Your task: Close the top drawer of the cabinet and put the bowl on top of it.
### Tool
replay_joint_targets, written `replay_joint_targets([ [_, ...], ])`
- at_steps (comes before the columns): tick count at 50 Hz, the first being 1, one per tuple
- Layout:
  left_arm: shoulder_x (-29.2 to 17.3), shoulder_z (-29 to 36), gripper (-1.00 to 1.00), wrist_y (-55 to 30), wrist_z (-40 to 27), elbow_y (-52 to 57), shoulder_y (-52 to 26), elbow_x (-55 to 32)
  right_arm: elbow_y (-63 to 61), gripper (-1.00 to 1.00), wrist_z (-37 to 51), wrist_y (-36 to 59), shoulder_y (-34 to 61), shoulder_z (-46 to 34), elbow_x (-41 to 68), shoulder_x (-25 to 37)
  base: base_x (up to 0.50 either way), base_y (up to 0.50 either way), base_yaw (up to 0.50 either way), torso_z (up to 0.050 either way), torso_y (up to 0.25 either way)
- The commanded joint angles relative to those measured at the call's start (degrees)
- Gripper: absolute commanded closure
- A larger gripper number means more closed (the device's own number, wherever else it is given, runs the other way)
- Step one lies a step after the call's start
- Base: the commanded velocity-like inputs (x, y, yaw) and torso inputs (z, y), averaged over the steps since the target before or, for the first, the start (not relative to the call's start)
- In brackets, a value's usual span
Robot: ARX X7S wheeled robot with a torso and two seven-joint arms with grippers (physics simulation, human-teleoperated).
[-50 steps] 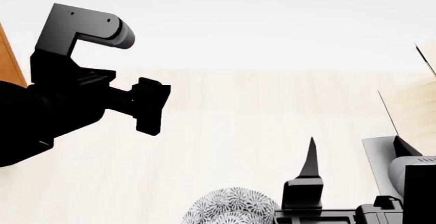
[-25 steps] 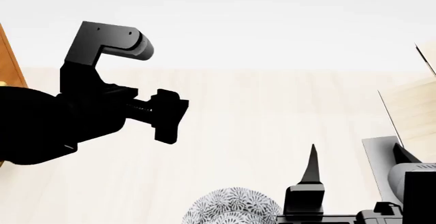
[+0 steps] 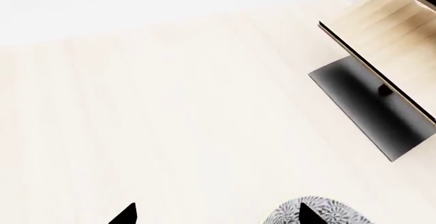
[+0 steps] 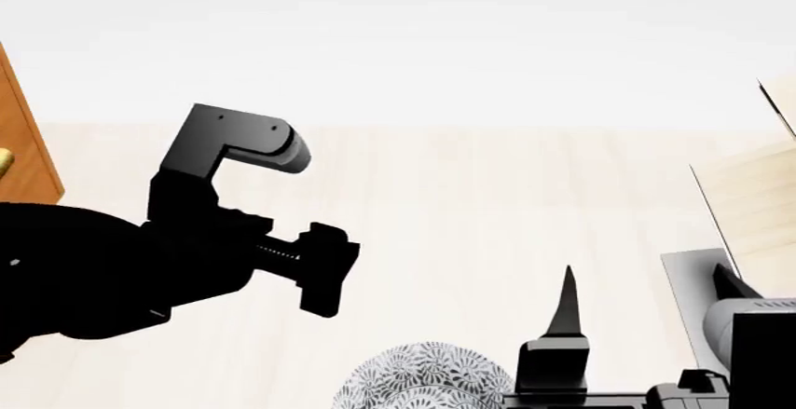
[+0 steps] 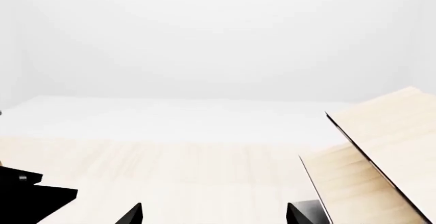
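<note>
Only the bowl (image 4: pixel 426 376) rim shows, bottom centre of head view, on the pale wood floor (image 4: pixel 498 204); it sits just beside the left gripper, not held. Cabinet (image 4: pixel 25 153) is a reddish-brown sliver at far left, behind the left arm (image 4: pixel 112 269). Left gripper (image 3: pixel 214 215): 2 fingertips wide apart, holding nothing, bowl near 1 tip. Right jaws likewise spread. Pale structure (image 3: pixel 381 45) on dark base beyond.
</note>
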Motion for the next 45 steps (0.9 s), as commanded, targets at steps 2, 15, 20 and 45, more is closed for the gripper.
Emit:
replay_joint_targets([
  [2, 0.24, 1.64, -1.0, 1.64, 2.01, -2.07, 1.67, 1.31, 0.27, -1.0, -1.44, -0.5, -1.06, -0.21, -1.82, -0.28, 0.0, 0.0, 0.0, 0.0, 0.0],
  [15, 0.19, 2.84, -1.0, 3.28, 4.52, -2.72, 4.15, 1.69, 0.09, -1.0, -1.77, -0.95, -1.68, -0.44, -2.51, -0.42, 0.0, 0.0, 0.0, 0.0, 0.0],
  [20, 0.43, 4.03, -1.0, 4.13, 5.11, -3.54, 5.07, 2.82, 0.27, -1.0, -2.62, -1.29, -2.23, -0.71, -3.7, -0.81, 0.0, 0.0, 0.0, 0.0, 0.0],
  [45, 0.33, 6.32, -1.0, 7.01, 10.14, -4.46, 7.73, 3.84, 0.17, -1.0, -2.33, -2.1, -3.12, -0.23, -4.29, -0.2, 0.0, 0.0, 0.0, 0.0, 0.0],
])
